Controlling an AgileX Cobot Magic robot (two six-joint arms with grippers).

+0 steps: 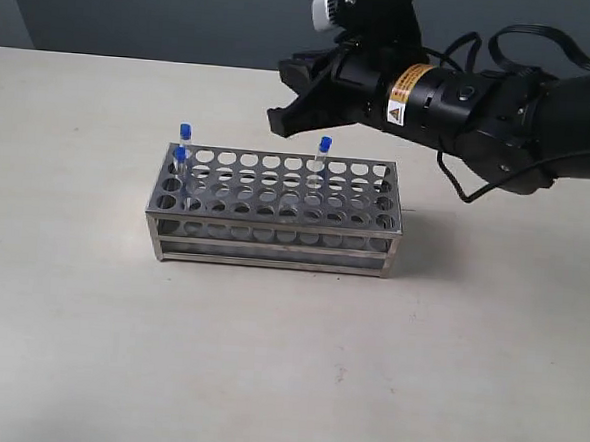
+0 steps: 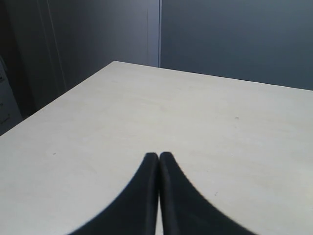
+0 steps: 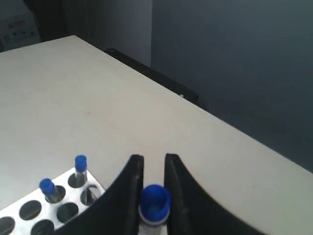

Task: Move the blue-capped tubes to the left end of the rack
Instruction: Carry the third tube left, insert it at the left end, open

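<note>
Right end effector [image 3: 154,156], fingers slightly spread, hovers over one tube's cap [image 3: 155,199], seen in the gap. Past its tips two tubes [image 3: 80,164] stand at the rack [image 1: 275,226] end. Left end effector [image 2: 159,155], pressed together, over pale counter [image 2: 195,107]; dark wall [image 2: 220,39] beyond.

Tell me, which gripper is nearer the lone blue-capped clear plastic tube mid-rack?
Right. The right gripper hangs just above that tube; the left gripper is over the table, no rack in sight.

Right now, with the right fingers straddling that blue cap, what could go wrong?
The right fingers flank only the cap of the tube, so a shallow grip could slip or tilt it on lifting. Two blue-capped tubes stand at the left end of the rack, so placing there could knock them.
</note>
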